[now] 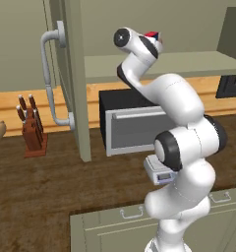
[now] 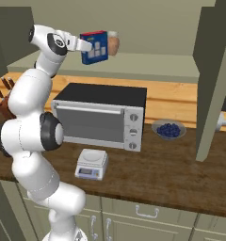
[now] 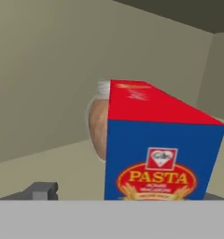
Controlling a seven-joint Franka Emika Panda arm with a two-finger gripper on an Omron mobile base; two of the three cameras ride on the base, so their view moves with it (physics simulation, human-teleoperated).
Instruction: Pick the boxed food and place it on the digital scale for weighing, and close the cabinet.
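The arm reaches up into the open cabinet point(image 2: 211, 80), whose olive-green doors stand swung outward on both sides, the left one showing its long curved grey handle point(image 1: 50, 78). On the right base view the gripper point(image 2: 88, 47) meets the pasta box point(image 2: 95, 47) at its near side, level with the cabinet shelf point(image 2: 148, 66), and the box looks raised slightly off that shelf, though the gap is hard to judge. Whether the fingers are clenched on the box or merely beside it cannot be told, since the hand covers the contact and the hand view shows just one dark finger tip point(image 3: 39, 190) at the lower left, apart from the box. The hand view looks straight at the pasta box point(image 3: 160, 149), with its blue face, orange oval reading PASTA and red top. Directly behind the box stands a brown jar point(image 3: 98, 123) with a pale lid, just beside it or touching it. Below the shelf, a black-and-silver toaster oven point(image 2: 101, 117) sits on the wooden counter point(image 2: 171, 174). The digital scale point(image 2: 92, 164) rests in front of the oven near the counter's front edge, its platform bare. A bowl of blueberries point(image 2: 169, 129) lies right of the oven, and a knife block point(image 1: 32, 130) stands at the far left.
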